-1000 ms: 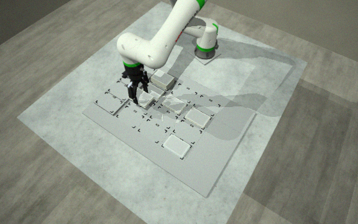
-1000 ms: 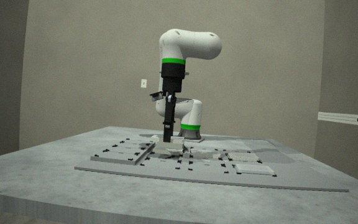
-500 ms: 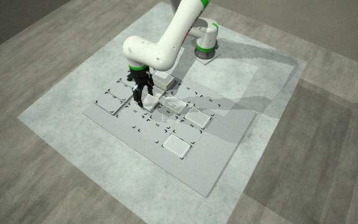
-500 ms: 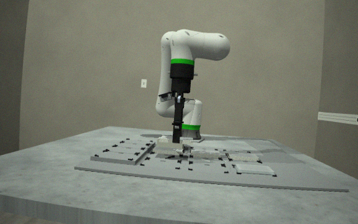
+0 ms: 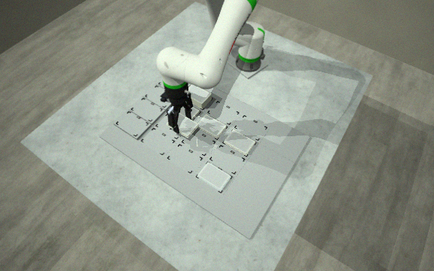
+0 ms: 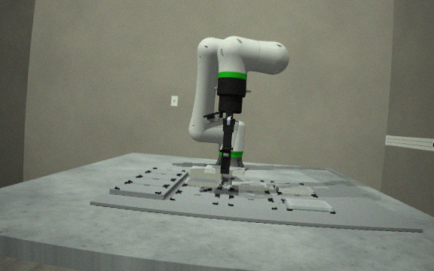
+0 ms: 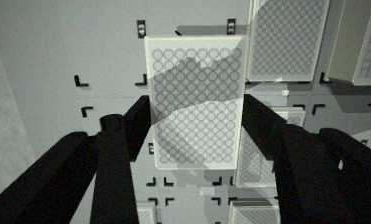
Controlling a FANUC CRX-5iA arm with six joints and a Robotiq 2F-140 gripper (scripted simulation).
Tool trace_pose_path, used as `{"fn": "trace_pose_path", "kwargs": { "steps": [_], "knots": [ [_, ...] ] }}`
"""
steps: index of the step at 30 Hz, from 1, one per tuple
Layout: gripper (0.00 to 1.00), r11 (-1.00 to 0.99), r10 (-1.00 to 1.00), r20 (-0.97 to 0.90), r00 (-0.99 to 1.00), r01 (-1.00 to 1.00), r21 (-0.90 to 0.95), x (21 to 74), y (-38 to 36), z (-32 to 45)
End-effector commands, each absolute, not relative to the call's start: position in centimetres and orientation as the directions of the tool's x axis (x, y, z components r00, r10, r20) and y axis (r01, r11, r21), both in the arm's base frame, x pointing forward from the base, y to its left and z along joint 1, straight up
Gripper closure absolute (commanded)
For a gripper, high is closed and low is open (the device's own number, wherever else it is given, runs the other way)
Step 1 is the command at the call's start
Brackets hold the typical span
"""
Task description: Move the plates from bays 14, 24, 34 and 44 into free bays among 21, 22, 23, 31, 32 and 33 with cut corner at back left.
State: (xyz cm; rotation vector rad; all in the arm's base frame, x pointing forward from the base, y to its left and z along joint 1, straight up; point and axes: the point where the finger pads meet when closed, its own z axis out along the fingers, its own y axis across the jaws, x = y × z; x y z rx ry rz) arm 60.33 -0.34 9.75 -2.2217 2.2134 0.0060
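Note:
My gripper is shut on a sealed 96-well plate, gripping its two long sides. In the wrist view the plate fills the space between my fingers and hangs level, low over a bay marked by black corner pieces. It is just right of the raised column-4 strip, whose bays I can see are empty. Two more sealed plates lie flat in bays beside the held one. Another sealed plate lies in bay 41. In the exterior view my fingertips are close to the deck.
The sealed deep-well block stands taller in bay 13, just behind my gripper; it also shows in the wrist view. A plate lies next to it. The arm's base is at the far side.

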Motion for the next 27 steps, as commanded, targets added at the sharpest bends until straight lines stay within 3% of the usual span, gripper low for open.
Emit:
{"fn": "trace_pose_path", "kwargs": {
  "steps": [1, 27],
  "knots": [
    [0.9, -0.004, -1.0, -0.006, 0.004, -1.0, -0.003, 60.4, 0.4, 9.9],
    [0.9, -0.004, -1.0, -0.006, 0.004, -1.0, -0.003, 60.4, 6.8, 9.9]
  ]
}}
